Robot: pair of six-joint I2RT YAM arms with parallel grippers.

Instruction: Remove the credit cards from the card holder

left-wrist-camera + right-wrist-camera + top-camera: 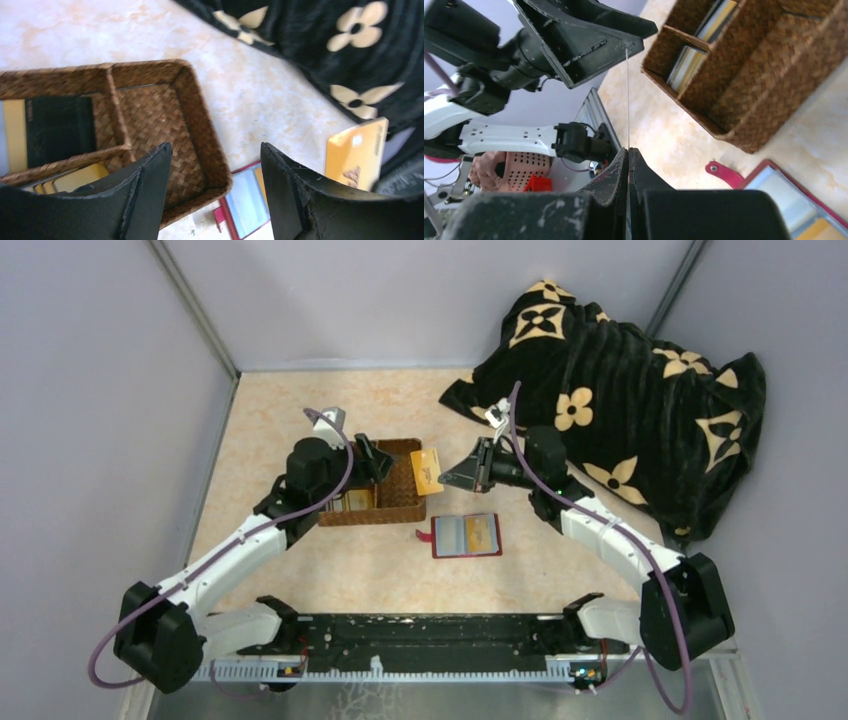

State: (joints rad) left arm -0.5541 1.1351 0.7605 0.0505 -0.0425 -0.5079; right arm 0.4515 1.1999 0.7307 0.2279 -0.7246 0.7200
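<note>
Overhead, the small red booklet-style card holder lies open and flat on the beige marbled worktop, midway across and towards the near edge. Its clear bluish pockets face up with yellow showing inside, and its little red snap tab points left. Just beyond it, the right jaws are clamped on an orange-yellow plastic credit card, held just beside the right wall of the brown wicker divided basket. The left jaws hang over that basket.

From the left wrist, the left jaws stand apart with nothing between them. The basket's compartments hold a dark card and yellow cards.

From the right wrist, the right jaws press together on the orange-yellow card, which shows edge-on as a thin line. The open holder lies below them.
</note>
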